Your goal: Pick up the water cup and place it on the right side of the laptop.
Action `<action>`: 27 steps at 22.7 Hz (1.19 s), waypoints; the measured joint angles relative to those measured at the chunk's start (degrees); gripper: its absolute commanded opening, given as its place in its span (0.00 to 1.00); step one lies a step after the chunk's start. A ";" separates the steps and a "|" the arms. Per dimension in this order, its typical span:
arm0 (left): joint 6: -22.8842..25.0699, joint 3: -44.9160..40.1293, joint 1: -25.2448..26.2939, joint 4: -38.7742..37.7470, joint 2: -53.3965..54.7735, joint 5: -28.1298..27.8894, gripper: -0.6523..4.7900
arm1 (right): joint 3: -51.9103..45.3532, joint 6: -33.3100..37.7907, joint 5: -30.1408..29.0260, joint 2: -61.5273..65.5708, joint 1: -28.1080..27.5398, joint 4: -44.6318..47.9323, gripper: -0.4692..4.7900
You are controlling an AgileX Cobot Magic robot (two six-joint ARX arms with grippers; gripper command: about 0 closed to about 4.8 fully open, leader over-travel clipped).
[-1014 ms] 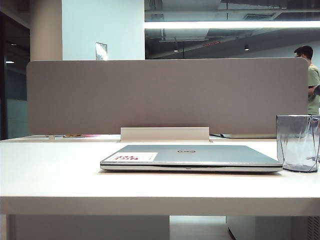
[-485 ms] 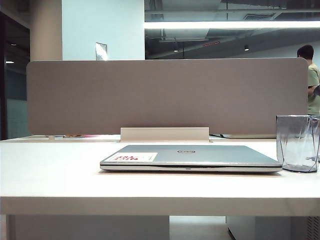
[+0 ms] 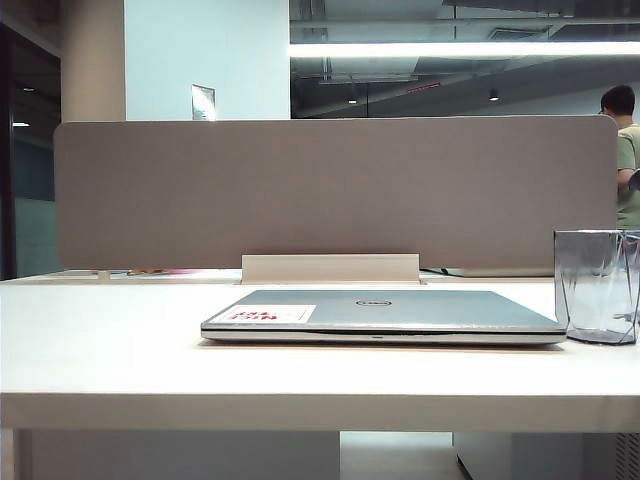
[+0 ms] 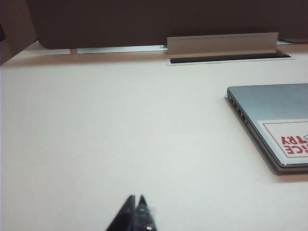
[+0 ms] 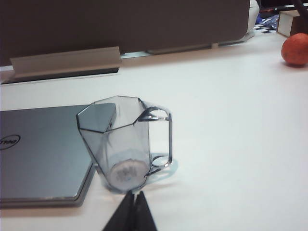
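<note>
The water cup, a translucent smoky grey faceted tumbler with a handle, stands upright and empty on the tabletop, just beside the right edge of the laptop. The thin silver Dell laptop lies closed and flat, a white red-printed sticker on its lid.

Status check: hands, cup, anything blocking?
Left hand shut, empty, over bare table. Right hand shut, empty, near cup. Cup upright, right of laptop. Nothing blocking.

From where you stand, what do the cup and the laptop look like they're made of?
The cup looks like clear smoky plastic, possibly glass: the table shows through its faceted walls and handle. The laptop lid looks like brushed silver metal or metal-look plastic, with a matte sheen, and carries a paper-like white sticker with red print.
</note>
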 measured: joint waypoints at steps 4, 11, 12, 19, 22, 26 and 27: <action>-0.02 0.00 0.00 -0.07 0.00 -0.02 0.11 | 0.00 -0.07 -1.64 0.00 0.02 -1.42 0.07; -0.02 0.00 0.00 0.02 0.04 0.00 0.11 | 0.00 -0.04 -1.81 0.00 0.02 -1.95 0.07; 0.00 0.00 0.00 0.28 0.07 0.00 0.11 | 0.00 -0.07 -1.81 0.00 0.02 -2.03 0.07; -0.24 0.00 0.00 2.21 0.07 0.00 0.11 | 0.00 0.04 -1.84 0.00 0.02 -2.05 0.07; -0.24 0.00 0.00 2.16 0.07 0.00 0.11 | 0.00 0.04 -1.84 0.00 0.02 -2.62 0.07; -0.22 0.00 -3.39 2.01 0.07 -0.52 0.11 | 0.00 0.07 -1.84 0.00 0.02 -3.06 0.07; -0.22 0.00 -3.85 2.03 0.07 -0.46 0.11 | 0.00 0.07 -1.84 0.00 0.02 -3.04 0.07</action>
